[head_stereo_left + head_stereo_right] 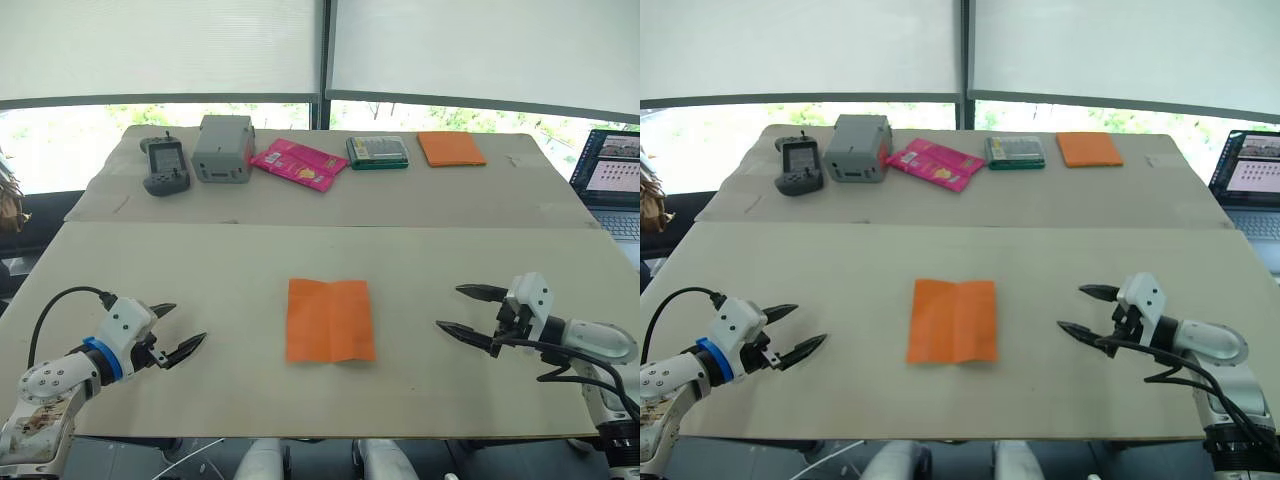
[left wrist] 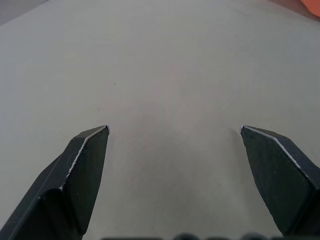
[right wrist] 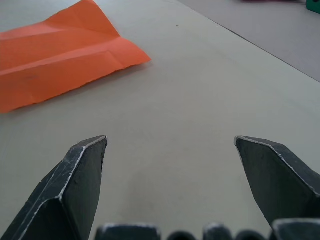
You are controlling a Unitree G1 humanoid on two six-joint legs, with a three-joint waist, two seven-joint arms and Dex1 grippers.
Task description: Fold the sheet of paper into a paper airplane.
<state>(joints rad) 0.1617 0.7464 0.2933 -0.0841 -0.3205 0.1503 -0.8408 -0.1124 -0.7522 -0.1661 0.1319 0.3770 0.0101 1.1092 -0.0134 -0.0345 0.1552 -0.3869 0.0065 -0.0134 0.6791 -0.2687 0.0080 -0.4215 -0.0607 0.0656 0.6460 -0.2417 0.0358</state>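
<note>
Here, the paper (image 1: 330,320) is lying flat in the middle of the counter (image 1: 230,270).
The left gripper (image 1: 180,332) and the right gripper (image 1: 468,312) are hovering well apart from it, one on each side, both with fingers spread wide and pinching nothing.

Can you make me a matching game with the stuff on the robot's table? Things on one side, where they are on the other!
Things:
1. sheet of paper
2. orange pad
3. grey box
4. laptop

Places:
A. off the table's right edge
B. far side, beside the handheld remote
C. between the two open grippers
D. far side, right of the green case

Pairs: 1-C, 2-D, 3-B, 4-A
</note>
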